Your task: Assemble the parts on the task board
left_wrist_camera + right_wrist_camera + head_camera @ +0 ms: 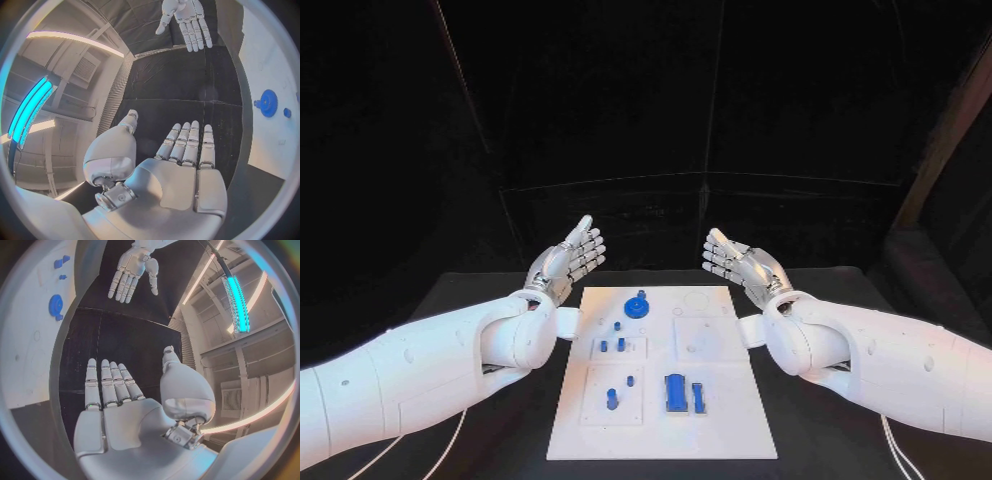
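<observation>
Here both hands, left hand [568,258], right hand [740,264], empty, fingers [187,142] extended, flanking task board [733,420].

Lab test cell: black-draped table [488,300], ceiling strip lights [75,40].

Black table [488,300]: white board [733,425] lies flat at its middle, long side running front to back.

Dim surroundings swallow the backdrop beyond both hands in the head view while the task board [664,420] glares bright white, and the wrist views bend straight edges at their rims, with cyan light strips [30,112] glowing overhead.
</observation>
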